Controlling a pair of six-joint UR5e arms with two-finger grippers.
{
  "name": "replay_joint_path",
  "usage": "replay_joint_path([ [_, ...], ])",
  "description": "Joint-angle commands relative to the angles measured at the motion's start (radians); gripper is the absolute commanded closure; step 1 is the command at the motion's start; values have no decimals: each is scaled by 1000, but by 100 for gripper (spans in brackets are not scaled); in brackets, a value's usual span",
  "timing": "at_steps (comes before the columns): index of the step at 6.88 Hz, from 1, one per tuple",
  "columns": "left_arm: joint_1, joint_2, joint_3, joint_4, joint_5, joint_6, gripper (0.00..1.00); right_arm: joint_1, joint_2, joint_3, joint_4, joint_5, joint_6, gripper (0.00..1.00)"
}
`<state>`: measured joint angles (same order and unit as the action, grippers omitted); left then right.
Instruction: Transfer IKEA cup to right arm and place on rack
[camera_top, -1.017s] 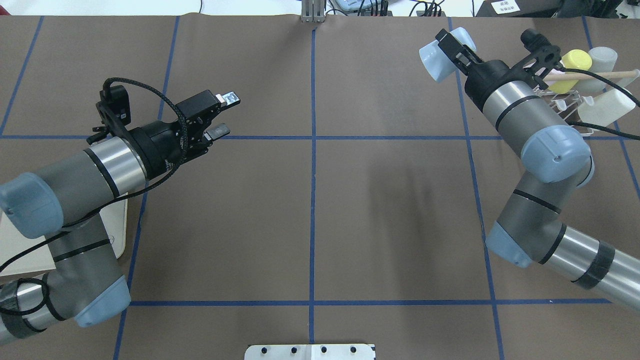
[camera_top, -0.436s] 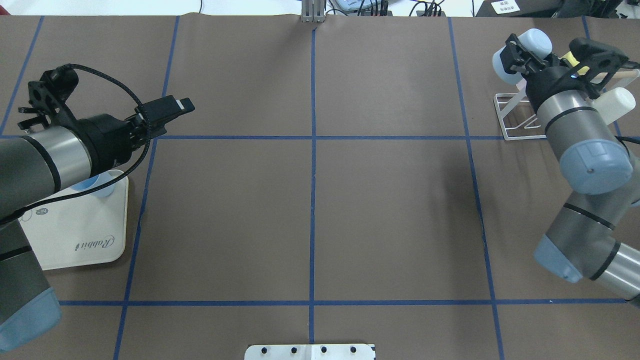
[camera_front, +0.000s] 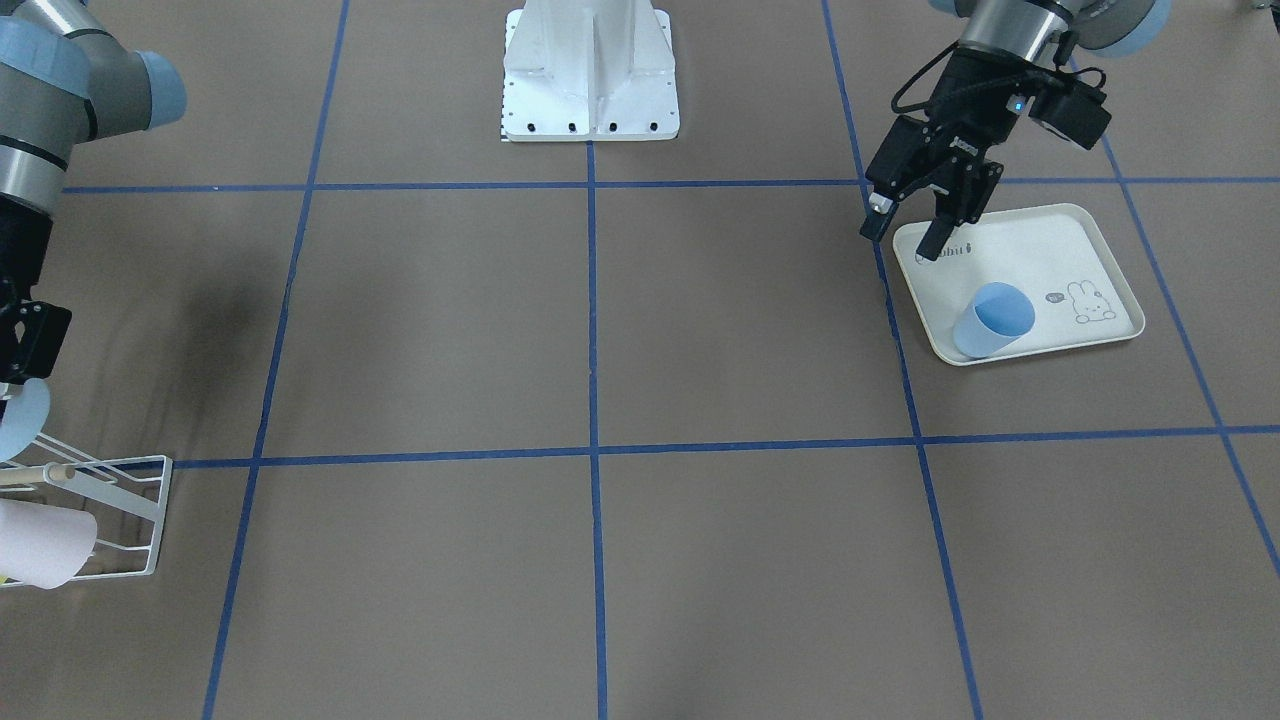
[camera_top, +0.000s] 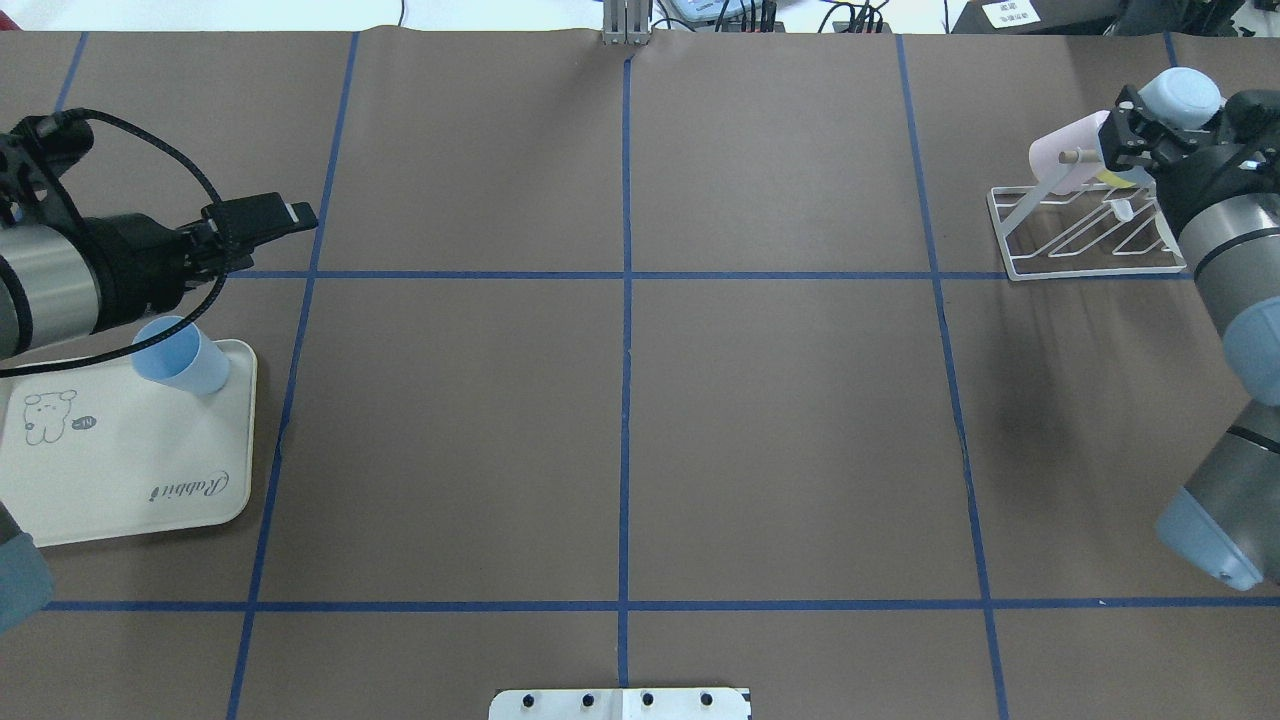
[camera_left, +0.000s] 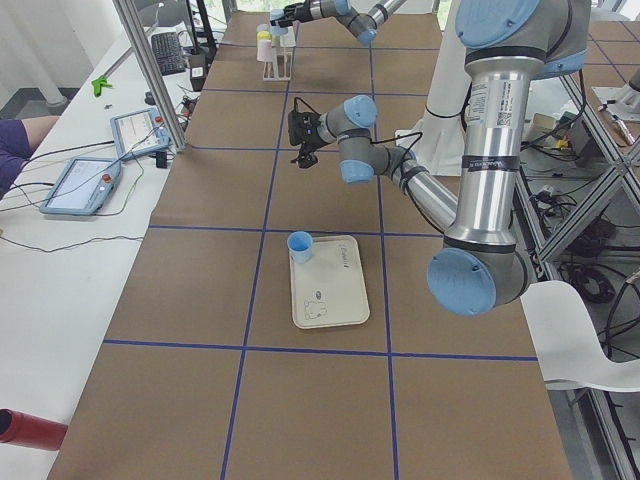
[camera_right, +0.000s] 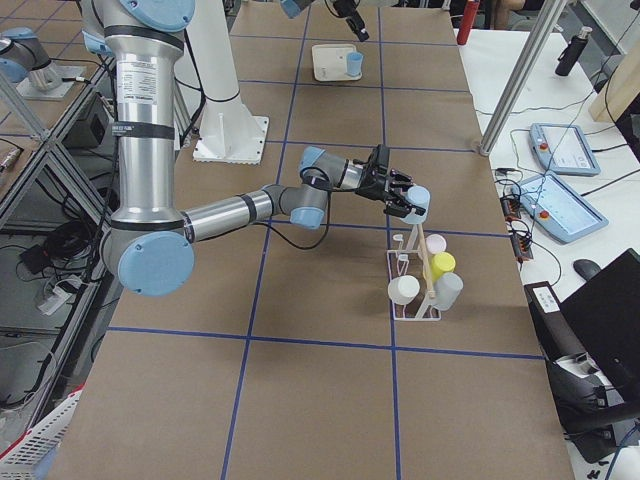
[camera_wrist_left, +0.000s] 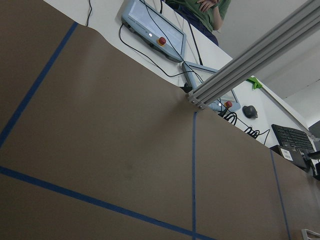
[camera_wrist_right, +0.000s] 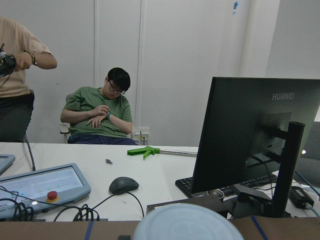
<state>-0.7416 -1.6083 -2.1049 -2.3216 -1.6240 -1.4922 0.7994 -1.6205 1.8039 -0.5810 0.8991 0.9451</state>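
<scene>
IKEA cup clamped by outstretched right arm above rack

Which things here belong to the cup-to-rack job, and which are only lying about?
Job: held blue cup; right gripper, fingers shut on it; white rack.

Lying about: cream tray; second blue cup on it; pink cup already on the rack; left gripper, open.

Was a robotics lab: left arm and right arm worked a paper-covered table gridded in blue tape, with teach pendants on a white bench, aluminium framing and a monitor.
</scene>
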Motion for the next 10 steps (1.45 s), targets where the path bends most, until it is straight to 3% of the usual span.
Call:
replay_joint_path([
  [1, -83, 53, 0, 27, -98, 106, 0, 30, -71, 21, 1, 6, -77, 100],
  [3, -123, 106, 3, 27, -137, 199, 0, 30, -79, 0, 3, 6, -75, 100],
  [6, -124, 107, 5, 27, -137, 199, 0, 26, -81, -52, 9, 35, -57, 100],
  [10, -124, 105, 9, 27, -139, 201, 0, 26, -90, -54, 9, 90, -49, 100],
])
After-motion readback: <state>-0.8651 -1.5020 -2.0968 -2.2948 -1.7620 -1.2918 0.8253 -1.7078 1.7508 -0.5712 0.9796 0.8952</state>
